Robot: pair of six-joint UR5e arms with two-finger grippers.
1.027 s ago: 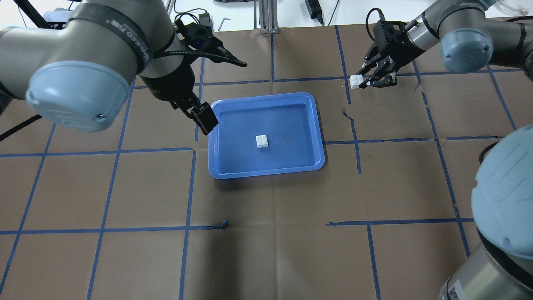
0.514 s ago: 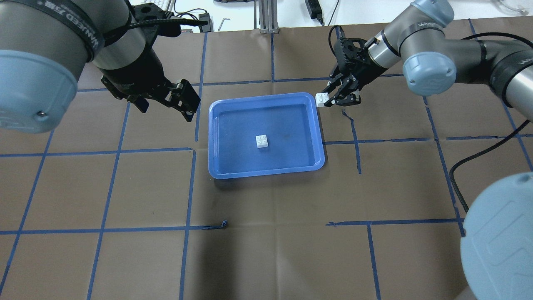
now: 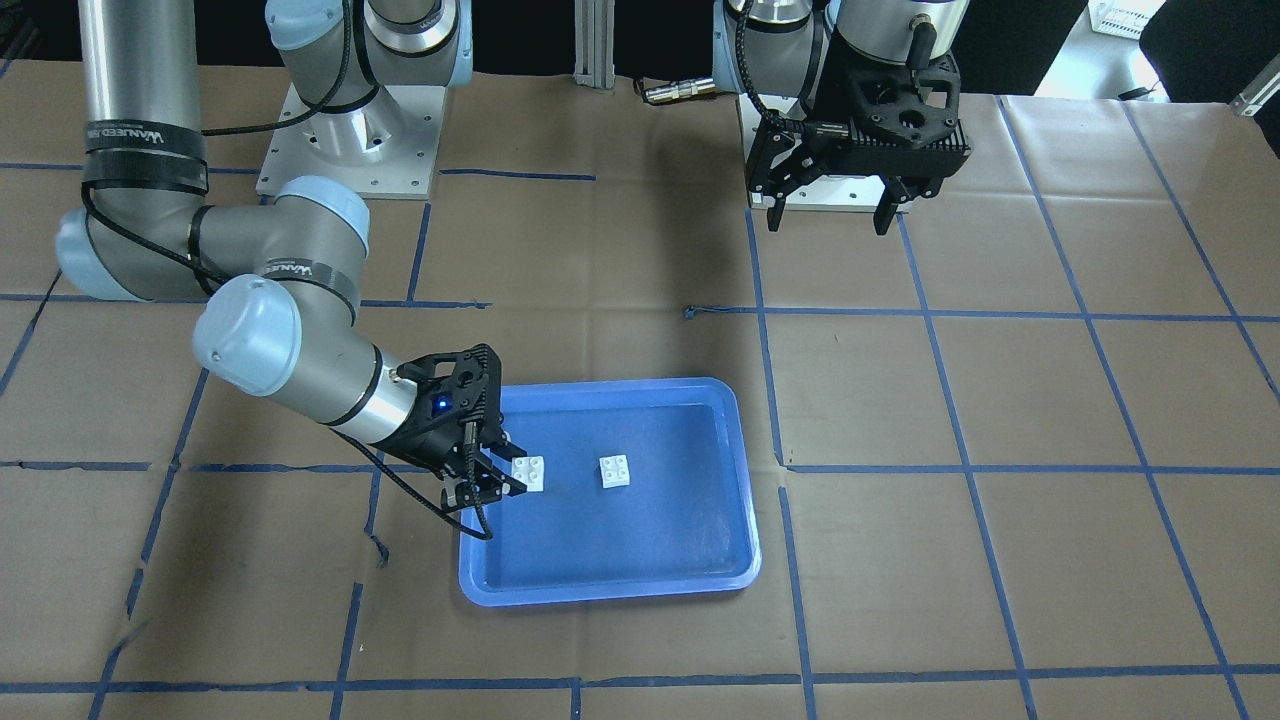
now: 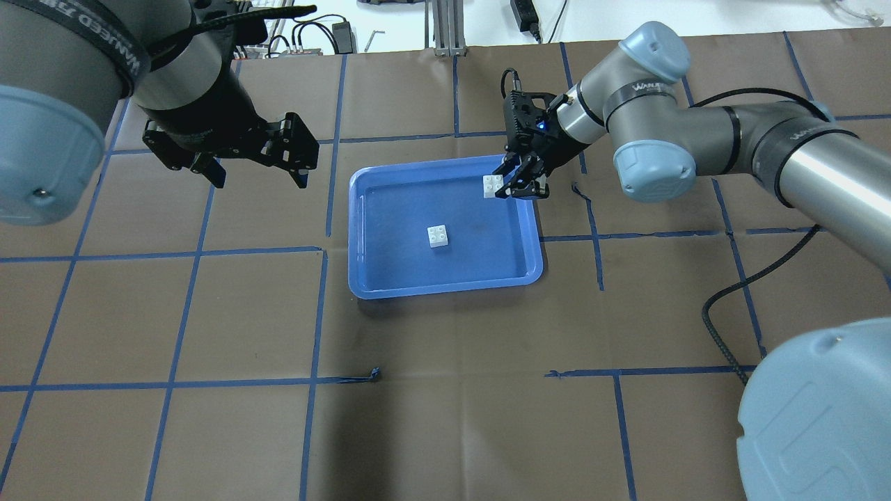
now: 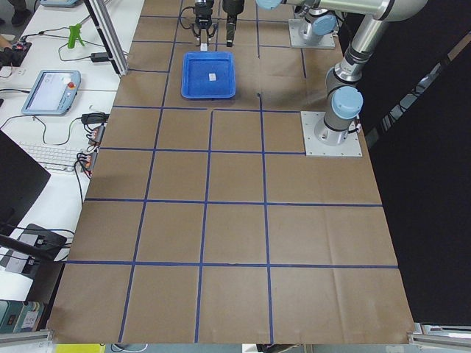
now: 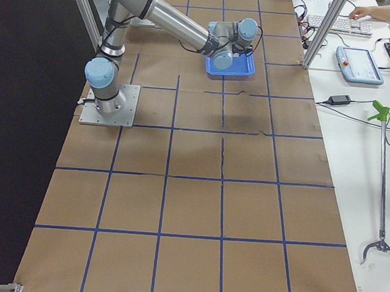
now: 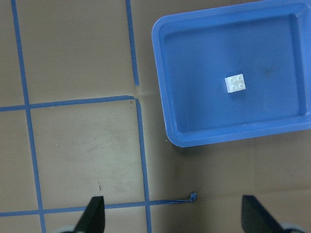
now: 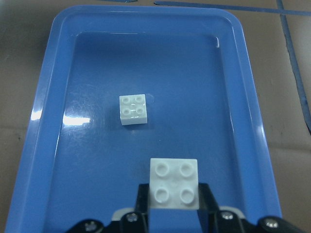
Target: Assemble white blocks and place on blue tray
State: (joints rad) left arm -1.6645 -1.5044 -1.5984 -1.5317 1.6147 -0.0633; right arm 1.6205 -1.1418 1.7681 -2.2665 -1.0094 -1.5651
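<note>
One white block (image 4: 438,236) lies studs up near the middle of the blue tray (image 4: 445,291). My right gripper (image 4: 511,186) is shut on the other white block (image 4: 493,185) and holds it studs up, low over the tray's far right corner. The right wrist view shows the held block (image 8: 174,183) between the fingers, with the loose block (image 8: 133,109) ahead of it in the tray (image 8: 43,121). My left gripper (image 4: 254,167) is open and empty, above the table to the left of the tray. Its wrist view shows the tray (image 7: 233,138) and the loose block (image 7: 235,83).
Brown paper with a grid of blue tape lines covers the table. A torn tape end (image 4: 376,374) sticks up in front of the tray. The right arm's black cable (image 4: 724,327) hangs at the right. Cables and a metal post stand past the far edge.
My right gripper has carried its white block leftward, from the table right of the tray to over the tray's far right corner. My left gripper has drawn away from the tray's left edge.
</note>
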